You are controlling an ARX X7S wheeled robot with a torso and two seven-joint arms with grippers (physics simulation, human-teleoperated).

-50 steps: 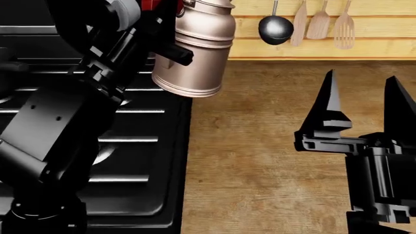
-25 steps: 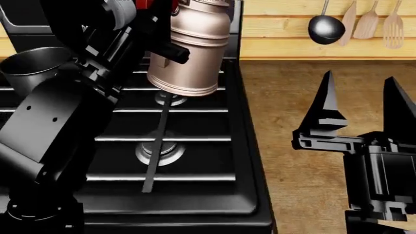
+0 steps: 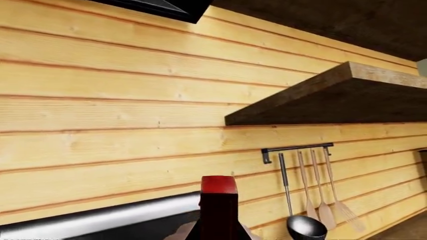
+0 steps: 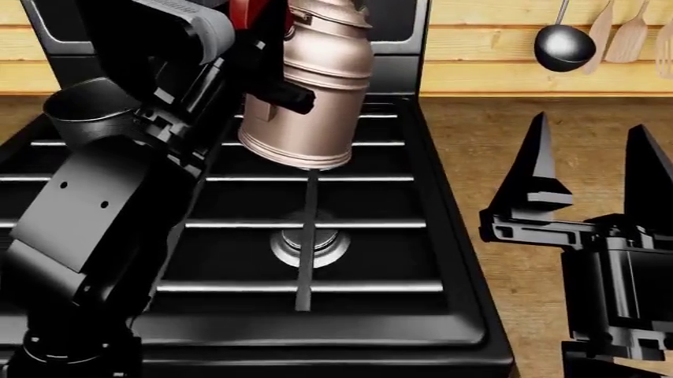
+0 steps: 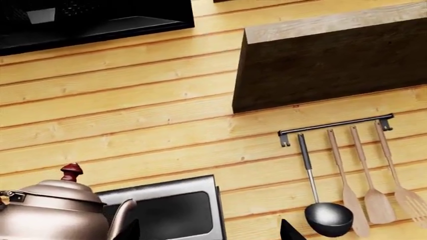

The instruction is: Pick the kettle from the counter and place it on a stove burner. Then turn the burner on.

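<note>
The silvery-pink kettle hangs tilted above the black range's grate, clear of the bars. My left gripper is shut on its red handle, which also shows in the left wrist view. A round silvery burner lies under the bars, nearer to me than the kettle. My right gripper is open and empty over the brown wood counter, right of the range. The right wrist view shows the kettle and its red knob, with the right gripper apart from them.
A dark saucepan stands on the range's back left, partly behind my left arm. A ladle and wooden utensils hang on the plank wall. A dark wooden shelf is above them.
The view has shifted left along the counter: the range now fills the middle, and the saucepan has come into view. The kettle stays held in my left gripper. The right gripper stays open.
</note>
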